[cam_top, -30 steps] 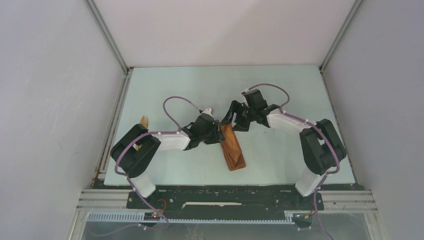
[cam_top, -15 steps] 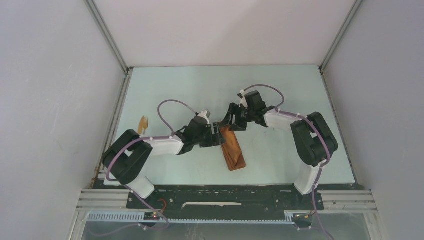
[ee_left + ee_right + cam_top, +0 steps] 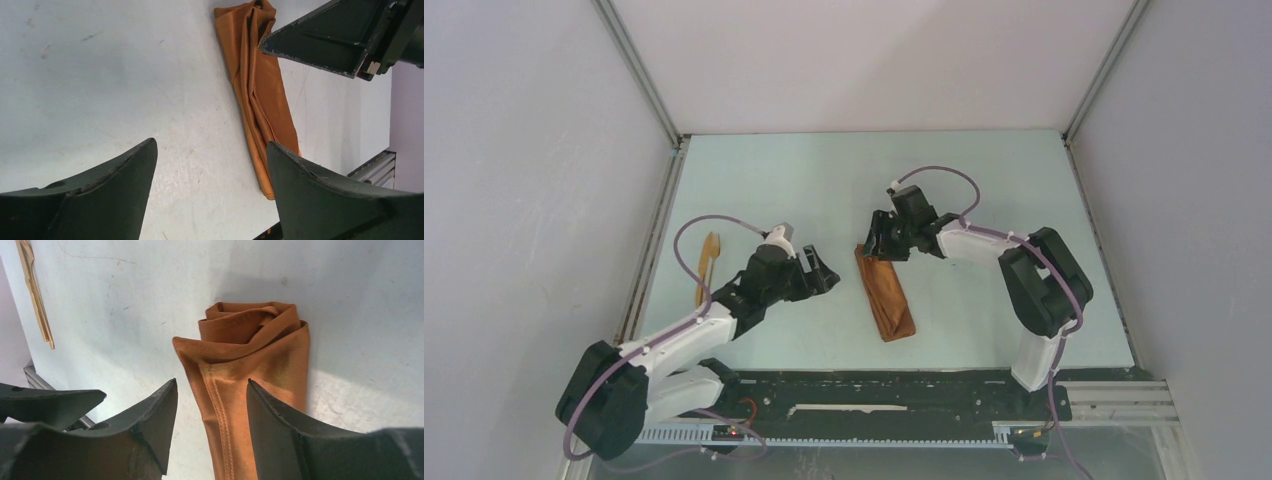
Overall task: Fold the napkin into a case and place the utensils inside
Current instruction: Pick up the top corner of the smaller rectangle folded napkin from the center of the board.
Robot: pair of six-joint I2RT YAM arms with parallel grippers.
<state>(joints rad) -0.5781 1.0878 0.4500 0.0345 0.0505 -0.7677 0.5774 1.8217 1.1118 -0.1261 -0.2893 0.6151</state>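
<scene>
The utensils [image 3: 708, 262] lie far left, untouched — folding looks done. Your left gripper [image 3: 826, 274] hangs spread and empty beside the case [image 3: 889, 300], which lies centrally; your right gripper [image 3: 211, 384] hovers part-open over its far end, pinching nothing. Next: open that mouth, fetch a utensil.

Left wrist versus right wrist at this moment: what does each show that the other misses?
Left wrist only: the case along nearly its whole length, the right pincer's fingers at its far end, and the rail beyond the table. Right wrist only: the wooden utensils lying apart from the cloth. Both: the case on the pale table, seen between open fingers.
</scene>
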